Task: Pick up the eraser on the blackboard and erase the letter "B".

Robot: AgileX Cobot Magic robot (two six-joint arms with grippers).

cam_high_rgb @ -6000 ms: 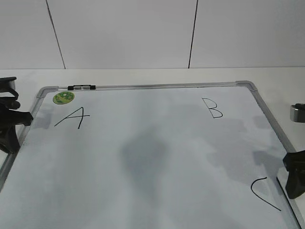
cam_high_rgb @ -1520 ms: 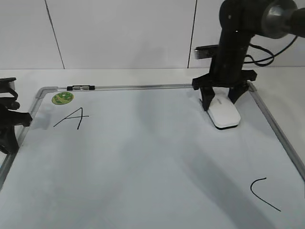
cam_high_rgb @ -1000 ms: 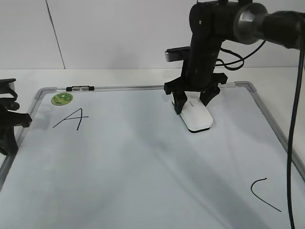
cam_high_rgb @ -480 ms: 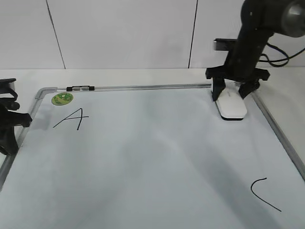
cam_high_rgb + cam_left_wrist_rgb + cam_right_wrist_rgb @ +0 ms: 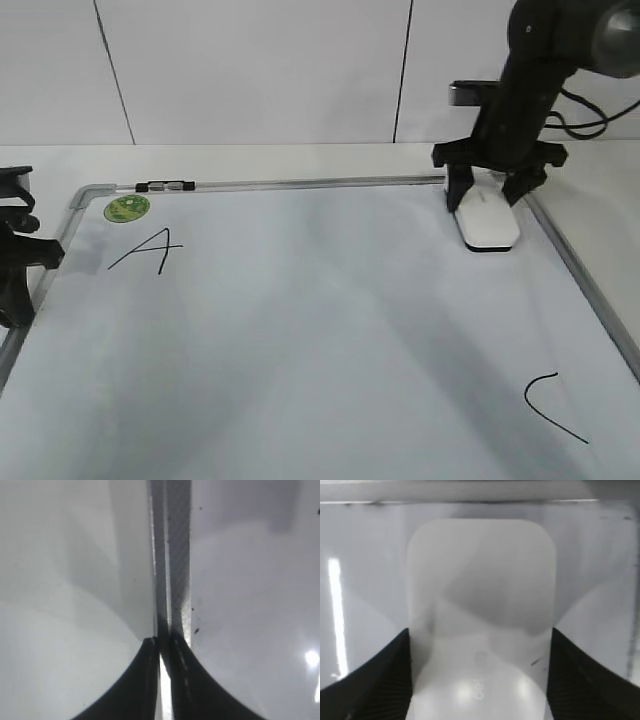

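Right now my right gripper (image 5: 487,199) has its fingers clamped on the sides of the eraser (image 5: 487,222), pressed flat on the blackboard (image 5: 300,330) near its far right corner, just inside the frame. Felt side is down so it can wipe. No letter "B" shows anywhere on the board, only the "A" (image 5: 148,250) far left and a curved mark (image 5: 553,405) near right, so I judge the wiping done or nearly so. Right wrist view shows the eraser (image 5: 481,615) filling the gap between both fingers. Left gripper (image 5: 162,680) sits parked at the board's left frame rail, fingers nearly together, holding nothing. Black clip and green sticker (image 5: 127,208) sit at the far left corner.
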